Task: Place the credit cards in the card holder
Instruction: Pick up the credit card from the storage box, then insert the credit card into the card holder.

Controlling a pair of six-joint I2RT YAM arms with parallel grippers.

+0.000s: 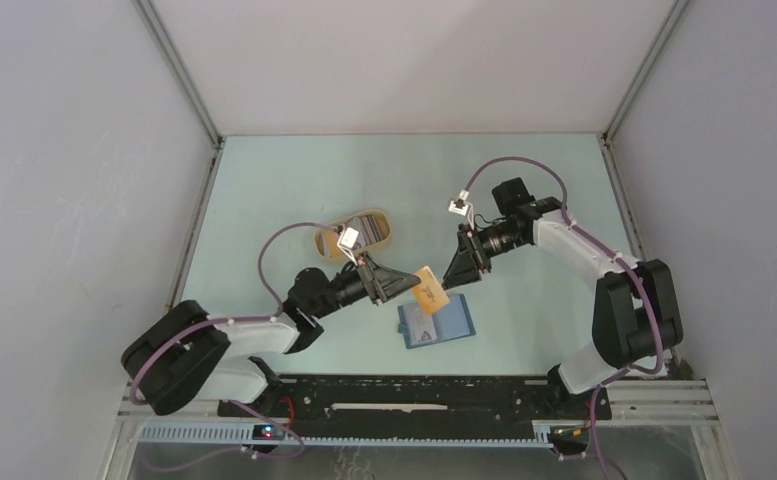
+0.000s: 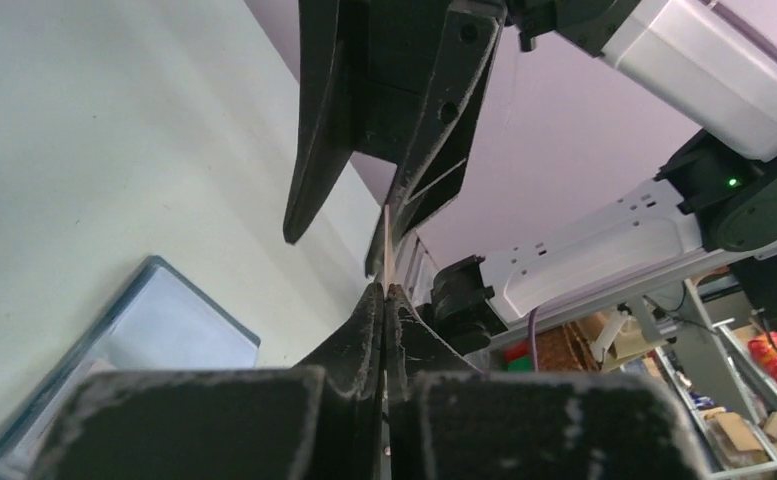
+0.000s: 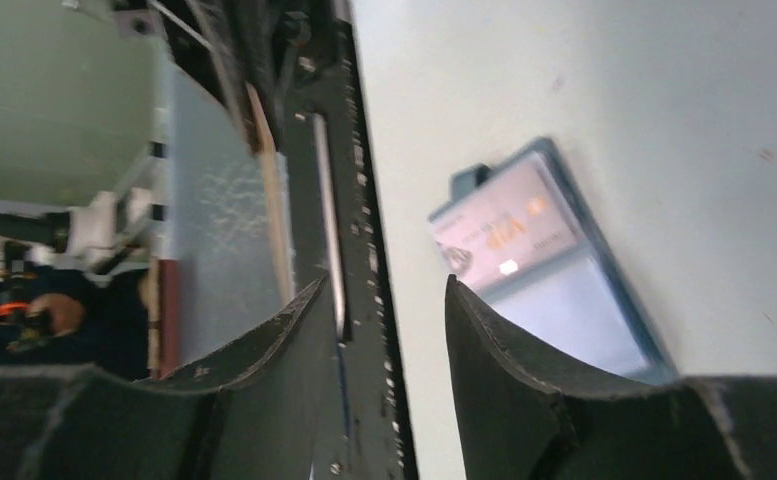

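Top view: at frame centre your left gripper (image 1: 414, 287) clenches a yellow-orange credit card (image 1: 431, 292) just above the open teal card holder (image 1: 436, 322); your right gripper (image 1: 456, 277) is close beside the card.

Left wrist: your fingers (image 2: 364, 330) pinch the card edge-on.

Right wrist: jaws parted, grasping nothing; the holder lies at right, carrying a pale card (image 3: 499, 240).

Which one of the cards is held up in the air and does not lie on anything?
The yellow-orange card, pinched by the left tool above the table; the pale card lies flat on the blue wallet.
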